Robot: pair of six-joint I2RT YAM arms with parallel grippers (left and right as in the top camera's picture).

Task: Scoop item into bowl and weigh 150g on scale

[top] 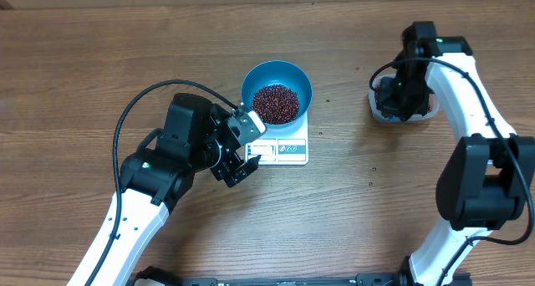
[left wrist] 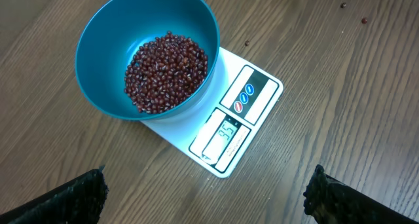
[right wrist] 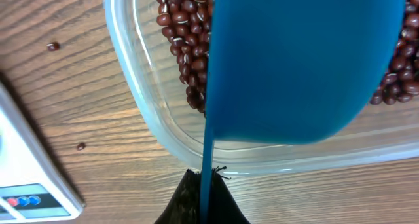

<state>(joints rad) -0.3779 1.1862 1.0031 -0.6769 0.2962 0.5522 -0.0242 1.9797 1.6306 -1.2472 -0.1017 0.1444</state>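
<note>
Wooden table (top: pixel 84 52) under all. Left gripper (top: pixel 245 145) hovers just beside display edge of scale, jaws spread wide, nothing between. Right gripper (right wrist: pixel 204 199) over clear tub (right wrist: pixel 150 112) at right, well apart from scale, jaws pinched tight on handle of blue scoop (right wrist: pixel 294 67). White scale (left wrist: pixel 255 93) near table middle; blue bowl (left wrist: pixel 98 67) stands on it. Beans (left wrist: pixel 167 70) heaped in bowl, more in tub, few stray on table

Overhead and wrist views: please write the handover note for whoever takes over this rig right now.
Left gripper: open, empty, hovering beside the white rectangular digital scale.
Right gripper: shut on the small blue plastic scoop by its handle, over the clear rectangular plastic tub of small red-brown beans.
Round blue plastic bowl: on the scale, holding a heap of beans.
Done: some beans in the bowl.
Left: more scoops until the scale reads the target; display visible here.
</note>
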